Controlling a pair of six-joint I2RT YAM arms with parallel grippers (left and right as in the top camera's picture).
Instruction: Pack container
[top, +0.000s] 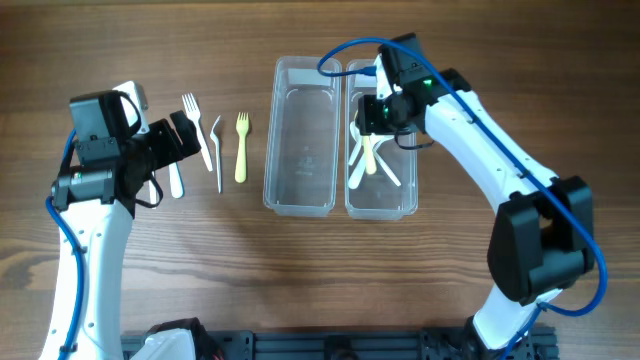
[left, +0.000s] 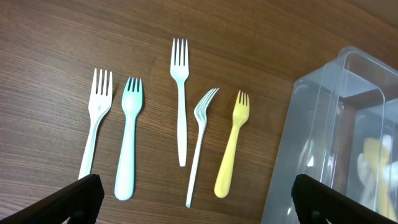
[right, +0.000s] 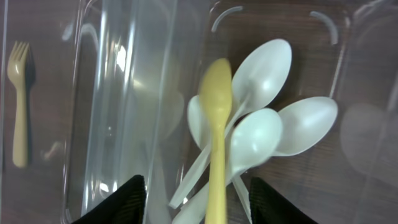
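Wooden table (top: 330, 280): yellow spoon (right: 216, 124) lies between right end effector's (right: 198, 202) parted jaws.

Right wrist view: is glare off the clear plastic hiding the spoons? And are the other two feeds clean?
Right wrist: white glare streaks on the empty container, yet the white spoons and yellow spoon read clearly. Left wrist: forks sharp; whatever lies behind the plastic is smeared. Overhead: even light, soft shadows, no washout.

Clear left container (top: 300, 120) empty; right container (top: 380, 203) with yellow spoon (right: 216, 124) atop white spoons (right: 267, 68); five forks (left: 180, 93) alongside.
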